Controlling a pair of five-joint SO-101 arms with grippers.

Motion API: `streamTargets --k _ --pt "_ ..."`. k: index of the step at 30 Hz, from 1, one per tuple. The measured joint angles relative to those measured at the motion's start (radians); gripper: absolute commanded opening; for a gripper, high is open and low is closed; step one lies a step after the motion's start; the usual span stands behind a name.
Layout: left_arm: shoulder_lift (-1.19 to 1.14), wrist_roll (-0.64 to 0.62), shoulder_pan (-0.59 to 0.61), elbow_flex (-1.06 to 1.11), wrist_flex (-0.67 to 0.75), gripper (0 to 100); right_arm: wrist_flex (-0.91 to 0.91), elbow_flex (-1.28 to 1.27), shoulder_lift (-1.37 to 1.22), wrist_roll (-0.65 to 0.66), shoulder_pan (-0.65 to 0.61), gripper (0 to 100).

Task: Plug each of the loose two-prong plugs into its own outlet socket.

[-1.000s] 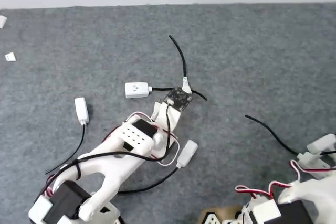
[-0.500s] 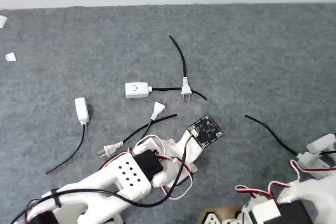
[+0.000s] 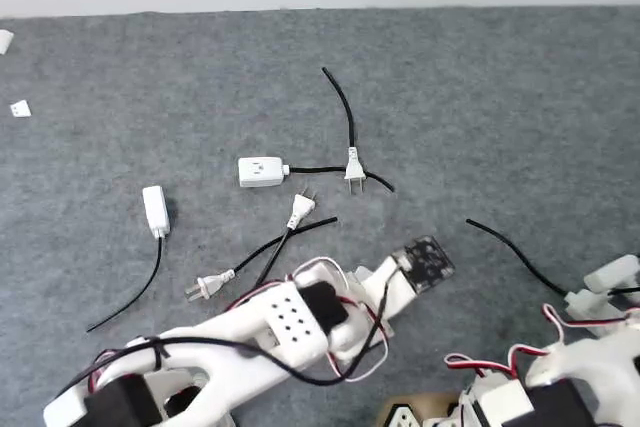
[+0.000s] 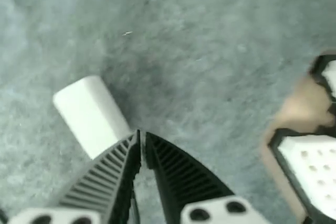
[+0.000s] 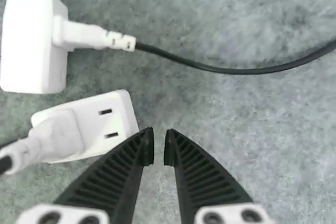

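Two plugs are seated; three lie loose mid-frame near an outlet socket [image 3: 262, 171]. The left gripper [image 4: 142, 136] and right gripper [image 5: 158, 145] are clenched, empty.

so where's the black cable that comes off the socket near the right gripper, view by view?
high view: the black cable runs diagonally right of centre, down to the white sockets at the right edge.
right wrist view: it arcs away from one of those sockets, beyond the right gripper.
left wrist view: a different white block sits beside the left gripper.
Shared landmark: the white sockets at the cable's end.
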State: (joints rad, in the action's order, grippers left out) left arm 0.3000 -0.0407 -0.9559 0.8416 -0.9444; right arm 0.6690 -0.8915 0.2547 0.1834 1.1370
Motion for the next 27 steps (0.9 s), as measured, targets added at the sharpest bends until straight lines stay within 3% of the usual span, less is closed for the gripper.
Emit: streamTargets --k 6,14,27 --pt "0.032 0.0 -0.005 0.049 0.061 2 -0.017 -0.006 0.0 0.0 -0.003 4.5" --pt "-0.095 0.0 0.107 0.015 0.146 1 -0.017 -0.006 0.0 0.0 -0.002 4.5" --pt "-0.172 0.0 0.273 -0.025 0.137 1 -0.017 -0.006 0.0 0.0 -0.002 4.5"
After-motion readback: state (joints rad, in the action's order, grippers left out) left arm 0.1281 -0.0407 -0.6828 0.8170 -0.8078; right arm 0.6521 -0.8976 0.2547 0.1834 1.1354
